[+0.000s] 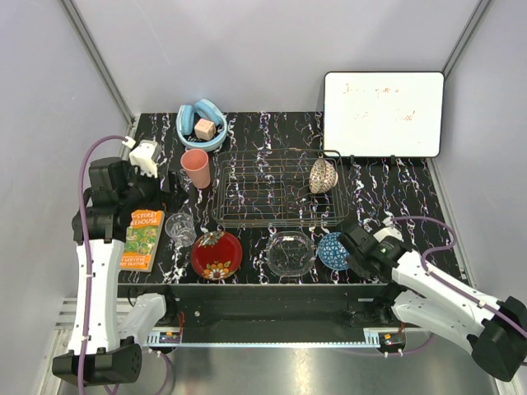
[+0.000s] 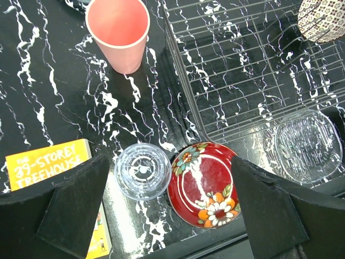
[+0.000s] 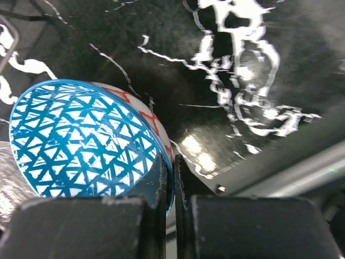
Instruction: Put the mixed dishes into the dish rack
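Note:
The silver wire dish rack (image 1: pixel 276 193) stands mid-table, with the pale speckled bowl (image 1: pixel 322 175) tilted at its right end. The salmon-pink cup (image 1: pixel 196 168) stands left of the rack. In front of the rack are the glass tumbler (image 1: pixel 180 228), the red floral bowl (image 1: pixel 216 254), the clear glass bowl (image 1: pixel 290 253) and the blue patterned bowl (image 1: pixel 333 251). My right gripper (image 3: pixel 173 172) is shut on the rim of the blue bowl (image 3: pixel 81 140), one finger inside and one outside. My left gripper (image 2: pixel 167 210) is open and empty, above the tumbler (image 2: pixel 143 171) and the red bowl (image 2: pixel 207 183).
A yellow book (image 1: pixel 142 239) lies at the front left beside the tumbler. A light-blue ring with a wooden block (image 1: pixel 202 125) sits at the back left. A whiteboard (image 1: pixel 383 113) stands at the back right. The front-row bowls sit close to the table's near edge.

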Available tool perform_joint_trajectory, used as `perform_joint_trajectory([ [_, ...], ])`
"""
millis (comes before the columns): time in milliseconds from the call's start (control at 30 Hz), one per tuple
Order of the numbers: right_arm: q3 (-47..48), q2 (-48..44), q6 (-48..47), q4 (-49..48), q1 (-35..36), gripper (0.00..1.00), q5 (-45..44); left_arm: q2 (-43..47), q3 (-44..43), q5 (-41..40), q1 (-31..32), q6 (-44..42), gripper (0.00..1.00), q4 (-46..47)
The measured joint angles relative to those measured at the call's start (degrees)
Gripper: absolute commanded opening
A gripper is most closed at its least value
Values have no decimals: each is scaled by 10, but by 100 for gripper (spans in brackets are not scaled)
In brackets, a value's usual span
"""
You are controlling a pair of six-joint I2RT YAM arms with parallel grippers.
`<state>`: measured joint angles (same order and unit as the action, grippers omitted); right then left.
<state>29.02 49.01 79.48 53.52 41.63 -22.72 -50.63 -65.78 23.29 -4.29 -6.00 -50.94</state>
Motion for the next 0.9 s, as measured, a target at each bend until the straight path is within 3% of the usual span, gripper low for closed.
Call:
perform_joint_trajectory([
  [133, 47, 5, -20, 66, 0, 0, -24, 2, -2, -2, 0, -3, 99, 0],
  [400, 252, 9, -90, 158, 2, 0, -121, 3, -4, -2, 0, -4, 99, 0],
  [700, 451, 196, -210, 219, 4, 0, -308, 2, -6, -2, 0, -4, 99, 0],
  [900, 525, 369, -197, 231, 16, 0, -419, 2, -7, -2, 0, -5, 99, 0],
])
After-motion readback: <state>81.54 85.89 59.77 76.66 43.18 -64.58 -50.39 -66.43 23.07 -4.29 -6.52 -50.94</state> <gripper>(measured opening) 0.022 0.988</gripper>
